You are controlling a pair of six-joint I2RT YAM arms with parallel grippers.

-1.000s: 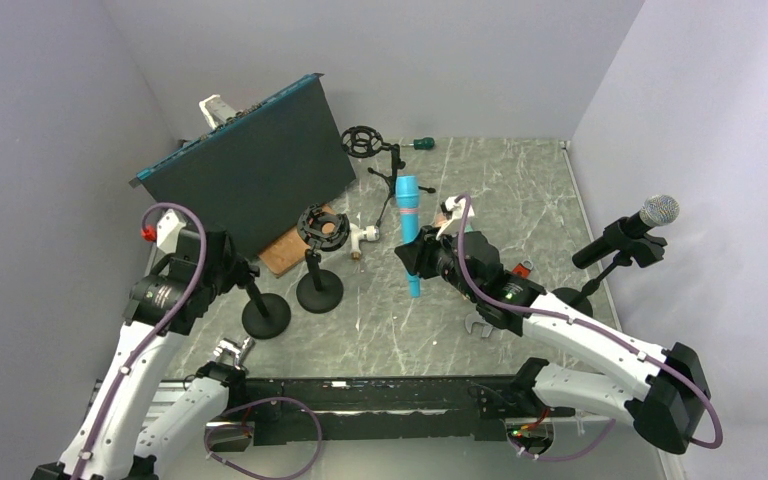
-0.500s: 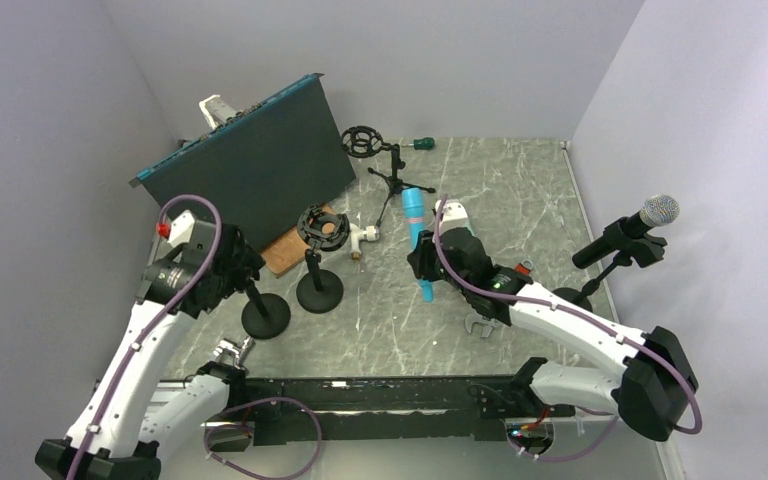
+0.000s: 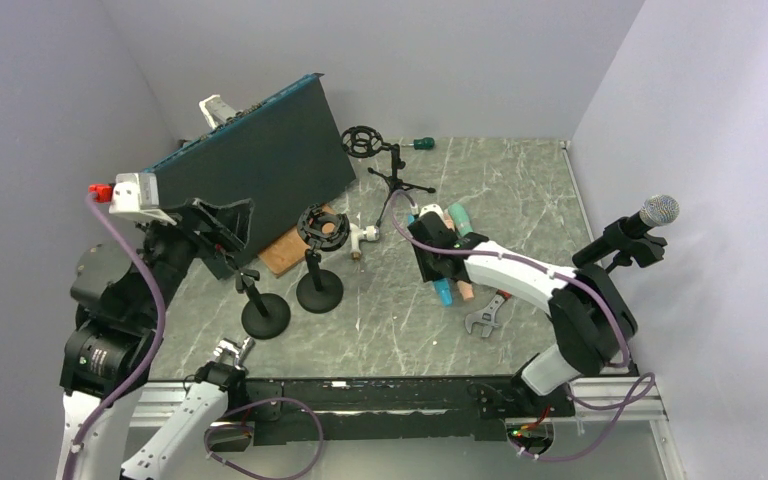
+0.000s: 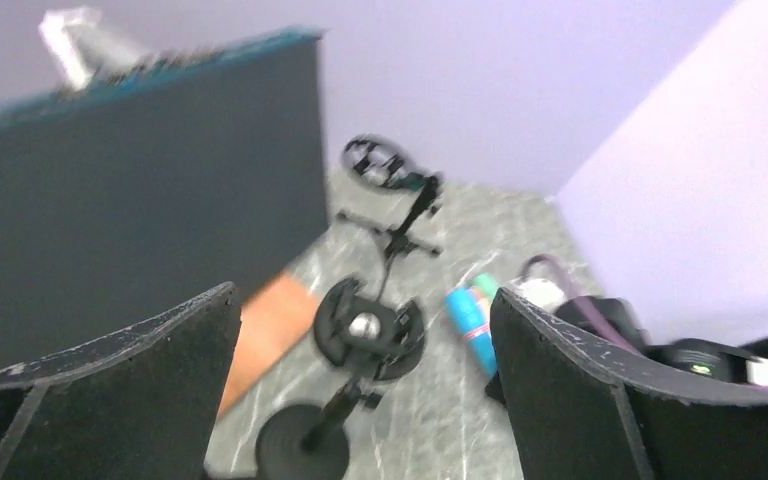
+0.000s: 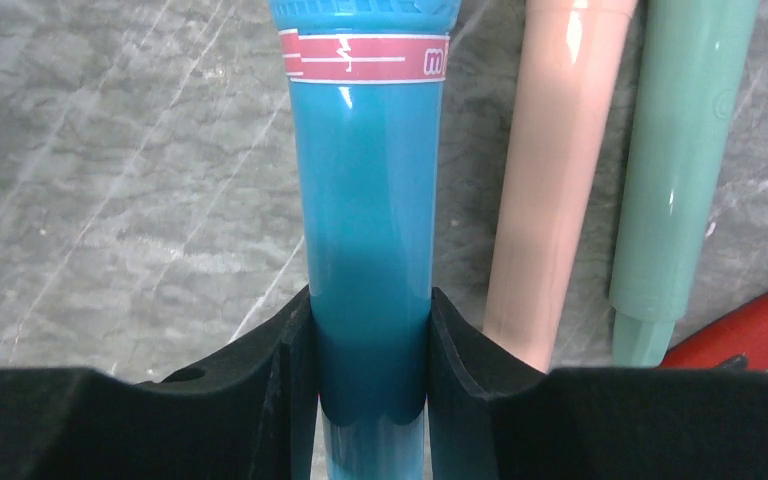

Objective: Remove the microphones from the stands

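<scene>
My right gripper (image 3: 433, 262) is shut on the blue microphone (image 5: 370, 200), held by its handle low over the marble table. My right gripper (image 5: 370, 350) has both pads pressed against the handle. A pink microphone (image 5: 550, 150) and a green microphone (image 5: 680, 150) lie right beside it. The black round-based stand (image 3: 263, 312) stands at front left with nothing in its clip. My left gripper (image 3: 226, 236) hangs raised above and behind that stand, open and holding nothing. In the left wrist view my left gripper (image 4: 360, 385) frames the shock-mount stand (image 4: 365, 325) far below, with the blue microphone (image 4: 470, 320) to its right.
A second stand with a shock mount (image 3: 320, 228) stands beside the first. A small tripod stand (image 3: 392, 175) and a dark tilted board (image 3: 250, 175) are at the back. A silver-headed microphone (image 3: 658, 211) sits on a stand at right. A wrench (image 3: 487, 316) lies near the right gripper.
The left gripper let go of the stand, opened wide and rose up and back. The right arm carried the blue microphone from upright down to the table beside the pink and green ones.
</scene>
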